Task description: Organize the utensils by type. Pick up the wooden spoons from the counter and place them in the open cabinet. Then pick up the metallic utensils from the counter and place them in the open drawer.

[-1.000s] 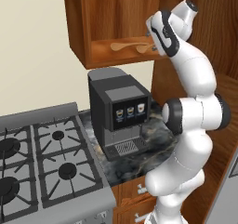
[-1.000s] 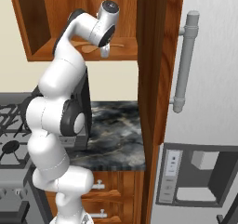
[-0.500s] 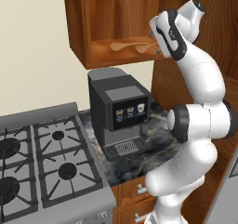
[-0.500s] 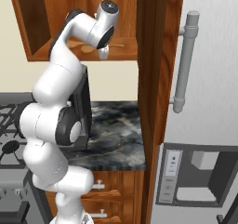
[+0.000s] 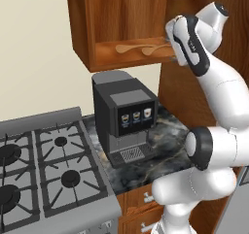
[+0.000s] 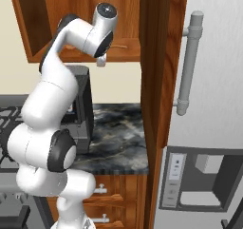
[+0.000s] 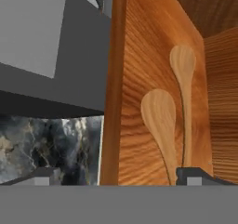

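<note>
Two orange-brown wooden spoons (image 5: 127,48) (image 5: 154,49) lie side by side on the shelf of the open cabinet (image 5: 116,19). In the hand view both spoons (image 7: 160,121) (image 7: 183,79) rest free on the shelf board (image 7: 135,79), one bowl nearer than the other. My gripper (image 7: 118,179) is open at the shelf's front edge, its right fingertip beside the spoon handles and nothing between its fingers. From the bases, the gripper (image 5: 171,47) (image 6: 100,61) hangs at the cabinet's right end. The marble counter (image 5: 165,141) (image 6: 118,133) lies below. The metallic utensils and the drawer are out of view.
A dark coffee machine (image 5: 126,116) stands on the counter under the cabinet, with the stove (image 5: 44,170) to its left. A tall wooden panel (image 6: 159,81) and the fridge with its grey handle (image 6: 190,62) close the right side. Closed drawers (image 6: 102,190) front the counter.
The jaws have spread a little wider and the arm's elbow has dropped and swung right. The hand stays at the shelf; both spoons lie still.
</note>
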Available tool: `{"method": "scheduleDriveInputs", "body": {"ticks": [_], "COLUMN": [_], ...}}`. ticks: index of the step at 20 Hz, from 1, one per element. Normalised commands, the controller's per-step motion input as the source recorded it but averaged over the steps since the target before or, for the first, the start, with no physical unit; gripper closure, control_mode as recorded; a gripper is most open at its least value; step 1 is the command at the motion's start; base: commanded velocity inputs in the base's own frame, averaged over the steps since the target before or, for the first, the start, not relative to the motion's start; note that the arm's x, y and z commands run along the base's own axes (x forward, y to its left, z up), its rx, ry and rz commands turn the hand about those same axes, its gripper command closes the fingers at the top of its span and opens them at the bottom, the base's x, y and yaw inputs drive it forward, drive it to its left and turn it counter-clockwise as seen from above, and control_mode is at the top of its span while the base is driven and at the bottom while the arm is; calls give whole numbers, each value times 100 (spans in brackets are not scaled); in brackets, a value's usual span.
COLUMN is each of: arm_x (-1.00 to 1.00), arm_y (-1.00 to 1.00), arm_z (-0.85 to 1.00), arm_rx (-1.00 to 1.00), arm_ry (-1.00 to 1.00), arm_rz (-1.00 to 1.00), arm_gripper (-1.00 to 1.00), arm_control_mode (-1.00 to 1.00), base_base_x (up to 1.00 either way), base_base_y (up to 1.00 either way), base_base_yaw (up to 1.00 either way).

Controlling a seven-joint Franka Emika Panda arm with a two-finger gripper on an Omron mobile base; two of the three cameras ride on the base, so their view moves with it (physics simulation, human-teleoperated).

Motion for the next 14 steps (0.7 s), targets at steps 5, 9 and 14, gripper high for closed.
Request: {"method": "scheduleDriveInputs", "body": {"ticks": [5,9,14], "arm_x": [-77,-82,-86], "arm_y": [1,7,10], "arm_z": [0,0,-2], "arm_rx": [8,9,15], "arm_ry": [1,0,3], "arm_rz": [-30,-34,-48], "arm_gripper": [-100,-100,-100], "arm_control_mode": [-100,-100,-100], "base_base_x": [0,0,0], "base_base_y": [0,0,0], "base_base_yaw": [0,0,0]}}
